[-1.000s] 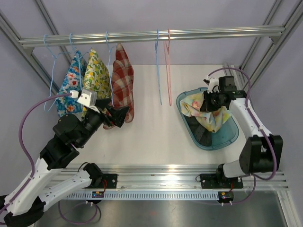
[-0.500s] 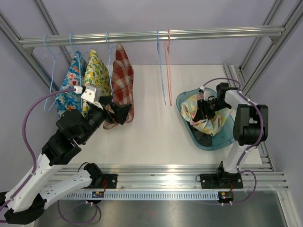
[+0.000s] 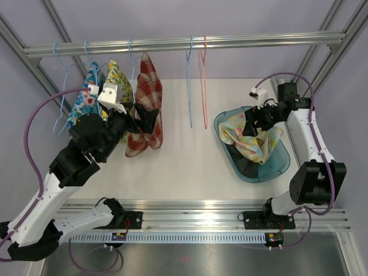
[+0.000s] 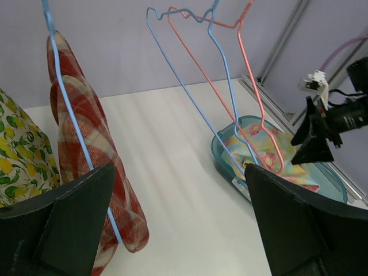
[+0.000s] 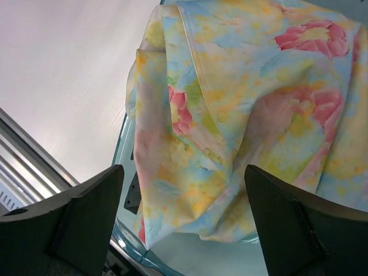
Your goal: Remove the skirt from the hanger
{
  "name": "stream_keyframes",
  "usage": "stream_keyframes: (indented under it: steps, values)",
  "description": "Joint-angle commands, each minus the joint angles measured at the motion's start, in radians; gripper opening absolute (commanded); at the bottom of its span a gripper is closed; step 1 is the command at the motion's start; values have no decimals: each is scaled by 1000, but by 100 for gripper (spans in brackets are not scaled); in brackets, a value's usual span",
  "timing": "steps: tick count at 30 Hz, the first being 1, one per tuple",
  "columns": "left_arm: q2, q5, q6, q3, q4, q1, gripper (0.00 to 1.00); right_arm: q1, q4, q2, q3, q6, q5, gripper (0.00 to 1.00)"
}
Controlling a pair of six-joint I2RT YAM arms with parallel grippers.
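Note:
Three skirts hang from the rail on blue hangers: blue floral (image 3: 85, 99), yellow floral (image 3: 118, 86) and red plaid (image 3: 148, 100). My left gripper (image 3: 147, 119) is open right beside the red plaid skirt (image 4: 80, 149), which hangs at the left finger on its blue hanger (image 4: 72, 123); nothing is between the jaws (image 4: 178, 230). A pastel floral skirt (image 3: 253, 142) lies loose in the teal basket (image 3: 283, 164). My right gripper (image 3: 250, 122) hovers open above that skirt (image 5: 230, 115), holding nothing (image 5: 184, 224).
An empty blue hanger (image 3: 188, 86) and an empty pink hanger (image 3: 203, 86) hang mid-rail, between the arms. Aluminium frame posts stand at both sides. The basket rim (image 5: 122, 150) sits near the right table edge.
The right gripper opened, let the pastel skirt drop into the basket, and lifted away. The left arm rose toward the red plaid skirt.

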Motion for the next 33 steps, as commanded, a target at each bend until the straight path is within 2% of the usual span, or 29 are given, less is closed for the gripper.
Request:
stream_keyframes:
  steps: [1,2,6,8,11,14,19,23,24,27,28,30,31,32,33]
  values:
    - [94,-122,-26,143,-112,4,99,0,-40,-59,12,-45,45,94]
    - [94,-145,-37,177,-112,4,99,-2,-32,-72,12,-45,45,94]
    - [250,-231,-112,384,-312,34,99,-2,44,-163,-50,-14,11,97]
    - [301,-205,-169,482,-369,95,99,-2,103,-192,-86,18,-47,100]
    - [373,-116,-238,545,-446,204,99,-2,141,-231,-135,45,-112,100]
    - [399,-43,-262,522,-444,283,97,-2,143,-246,-135,46,-117,99]
    - [413,111,-261,458,-376,393,83,-2,138,-270,-144,53,-167,100]
    - [456,149,-189,449,-322,418,75,-2,146,-286,-155,59,-198,99]
    - [462,146,-171,441,-310,419,69,-2,144,-293,-153,56,-208,100]
    - [484,154,-129,413,-267,432,59,-2,144,-312,-152,52,-225,98]
    - [490,160,-121,397,-258,436,50,-2,146,-318,-150,49,-231,98]
    - [501,175,-95,381,-221,439,40,-2,144,-332,-146,47,-244,97]
    - [502,180,-79,367,-200,439,25,-2,140,-335,-138,44,-248,97]
    - [504,181,-71,364,-187,439,18,-2,138,-339,-135,42,-253,96]
    - [501,197,-65,357,-175,439,7,-2,135,-346,-134,41,-259,96]
